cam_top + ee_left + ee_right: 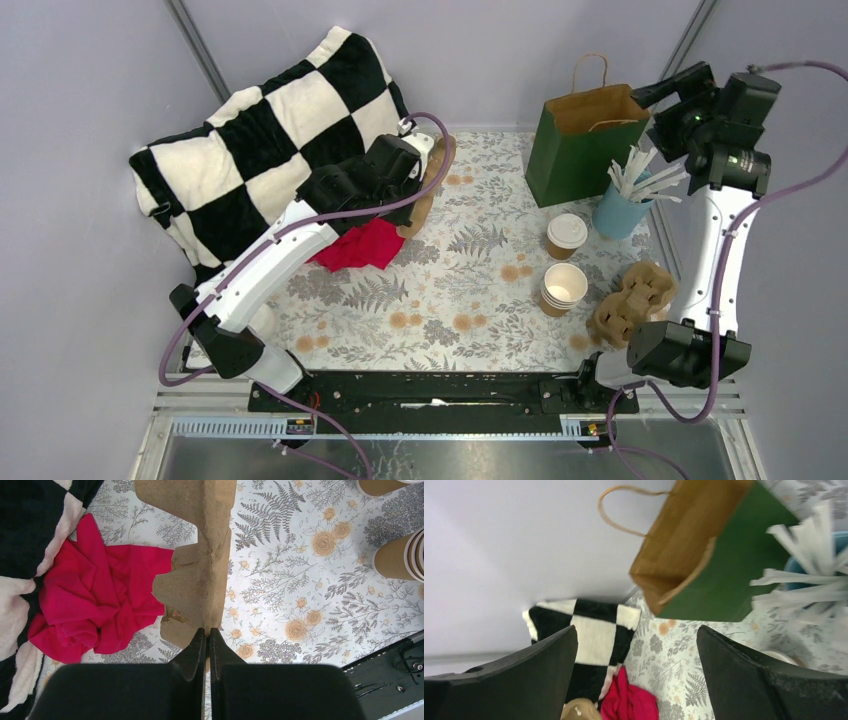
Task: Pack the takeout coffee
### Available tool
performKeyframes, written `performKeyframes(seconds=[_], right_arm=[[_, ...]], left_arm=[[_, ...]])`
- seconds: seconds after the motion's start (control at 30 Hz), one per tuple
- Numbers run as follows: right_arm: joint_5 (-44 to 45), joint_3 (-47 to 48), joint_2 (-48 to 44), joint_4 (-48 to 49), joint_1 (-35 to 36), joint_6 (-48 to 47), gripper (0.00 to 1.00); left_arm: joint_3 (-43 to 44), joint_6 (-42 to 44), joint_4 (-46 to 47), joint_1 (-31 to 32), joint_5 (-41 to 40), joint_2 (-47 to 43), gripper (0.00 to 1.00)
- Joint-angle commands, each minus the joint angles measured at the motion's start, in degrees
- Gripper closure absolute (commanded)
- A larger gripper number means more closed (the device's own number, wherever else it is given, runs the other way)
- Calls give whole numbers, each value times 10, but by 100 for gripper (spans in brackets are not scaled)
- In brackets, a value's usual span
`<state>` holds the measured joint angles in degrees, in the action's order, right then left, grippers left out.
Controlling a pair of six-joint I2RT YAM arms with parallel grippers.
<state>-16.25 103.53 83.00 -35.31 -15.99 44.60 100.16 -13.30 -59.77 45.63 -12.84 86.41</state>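
Top view: the takeout coffee [567, 236] is standing on the bench [470, 300], just beside the green bag [580, 150] — not yet packed.

Left wrist: the left claw [207, 637] is pinching a cardboard carrier [200, 575] by its edge, probably readying it for the cup.

Right wrist: the right claw [636, 632] is gaping wide, empty, facing the bag.

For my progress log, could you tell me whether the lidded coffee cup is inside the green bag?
No, the lidded coffee cup stands on the tablecloth, outside the green bag.

Pale grey walls [80, 90] enclose table [450, 300], fern-and-flower print top; even light.
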Motion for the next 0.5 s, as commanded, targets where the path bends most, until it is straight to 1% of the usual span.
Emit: performKeyframes(seconds=[0.0,0.13,0.2,0.27,0.33,0.37,0.4,0.47], right_arm=[[-31,-67,3,67,-37,22,5],[-74,-49,59,106,-33,53,5],[-86,-60,75,149,-29,79,6],[-93,-62,95,181,-19,101,8],[-93,-42,123,184,-1,110,13],[-89,-29,139,182,9,109,19],[-85,-15,153,181,19,107,33],[-91,24,180,183,39,105,65]], left_arm=[[28,22,13,-5,1,-3,100],[27,30,13,-8,1,-3,100],[25,31,14,-10,1,-5,100],[25,32,15,-11,1,-7,100],[25,31,15,-14,0,-8,100],[25,30,14,-15,0,-9,100],[25,30,14,-16,0,-10,100],[25,28,14,-17,0,-12,100]])
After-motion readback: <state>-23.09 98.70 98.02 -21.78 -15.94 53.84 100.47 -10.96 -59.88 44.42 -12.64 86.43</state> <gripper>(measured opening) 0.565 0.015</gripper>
